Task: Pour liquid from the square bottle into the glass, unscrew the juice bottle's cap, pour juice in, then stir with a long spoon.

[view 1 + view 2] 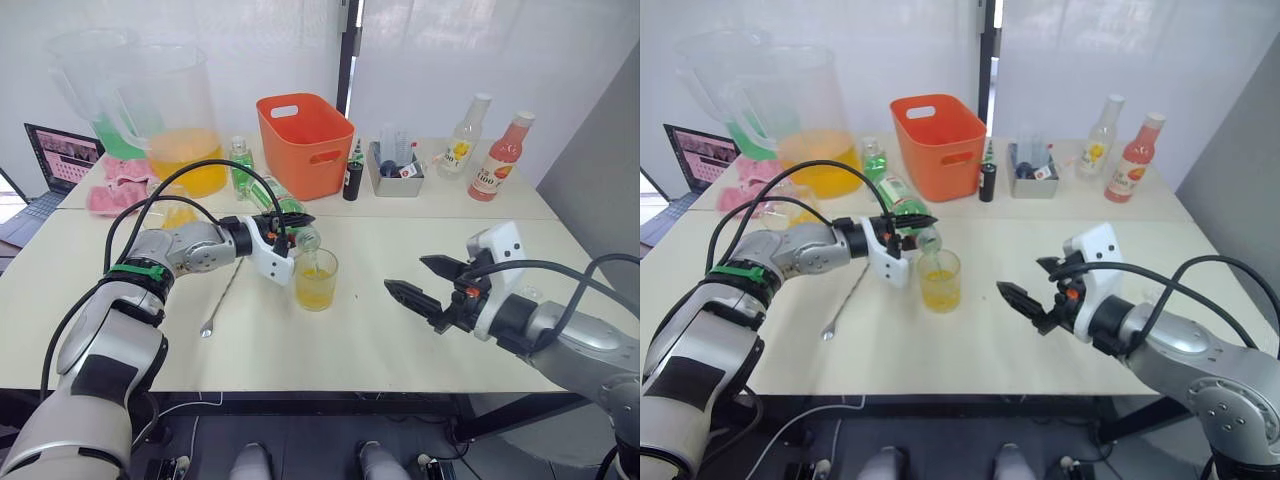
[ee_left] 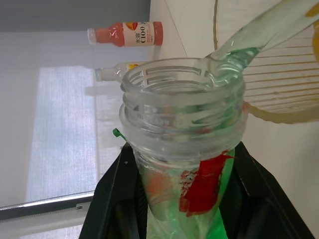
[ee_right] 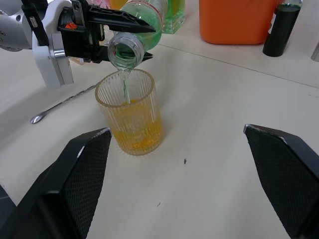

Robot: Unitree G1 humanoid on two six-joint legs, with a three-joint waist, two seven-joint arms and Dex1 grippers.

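1. The left gripper (image 1: 283, 222) pinches a clear plastic bottle of green liquid (image 3: 142, 22), tipped nearly flat with its open mouth over the ribbed clear glass (image 1: 316, 279).
2. A thin green stream falls from the bottle's mouth into the glass, which stands near the middle of the cream bench (image 1: 350, 340) and already holds orange liquid in its lower part.
3. A long metal spoon (image 1: 222, 297) lies flat on the bench just beside the glass, toward the left edge, under the left forearm.
4. The right gripper (image 1: 428, 283) hovers above the bench to the right of the glass, its black fingers spread wide and holding nothing.
5. Near the far right corner stand two capped juice bottles (one pale yellow (image 1: 466, 137), one pinkish red (image 1: 498, 157)).
6. An orange plastic basket (image 1: 305, 144) sits along the far edge.
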